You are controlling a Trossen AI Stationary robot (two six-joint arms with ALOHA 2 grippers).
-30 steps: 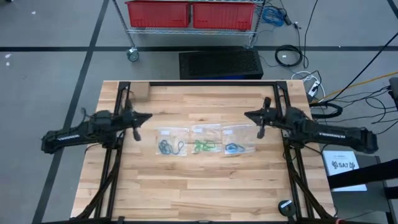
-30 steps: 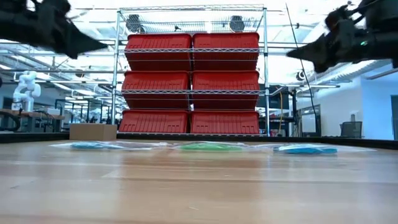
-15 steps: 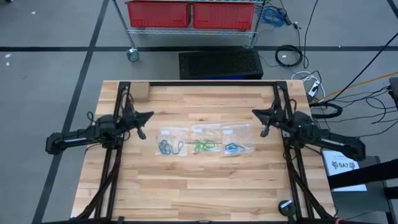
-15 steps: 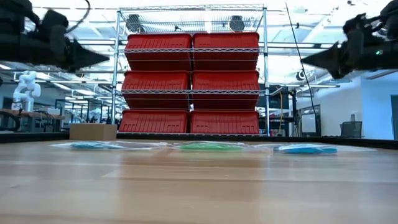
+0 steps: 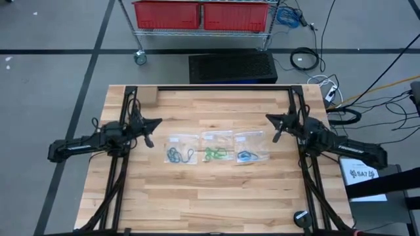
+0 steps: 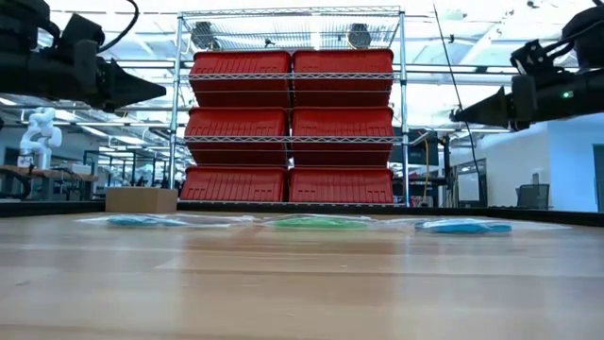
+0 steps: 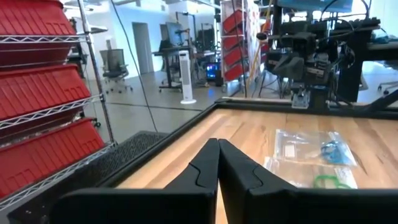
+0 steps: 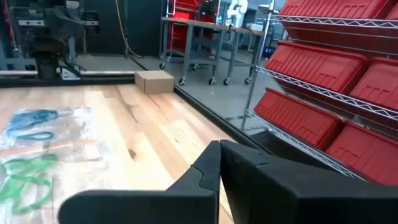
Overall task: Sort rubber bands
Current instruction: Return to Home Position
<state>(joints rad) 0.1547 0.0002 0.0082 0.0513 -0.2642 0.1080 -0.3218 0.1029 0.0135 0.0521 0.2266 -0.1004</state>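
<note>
We show the wooden table (image 5: pixel 216 196) bearing three clear bags in a row between the grippers: the dark-band bag (image 5: pixel 178 140) nearest the left gripper (image 5: pixel 157 122), the green-band bag (image 5: pixel 216 137) midway, and the blue-band bag (image 5: pixel 251 138) nearest the right gripper (image 5: pixel 268 118). A cardboard box (image 5: pixel 149 98) lies near the left gripper.

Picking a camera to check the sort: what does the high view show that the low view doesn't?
Only high view: separate loops in each bag, dark teal bands, green bands, blue bands, and floor cables. Only low view: three tiers of red bins, and how high left pincer and right pincer hang above the table. Both: the three bags in a row, a pincer at each side.
</note>
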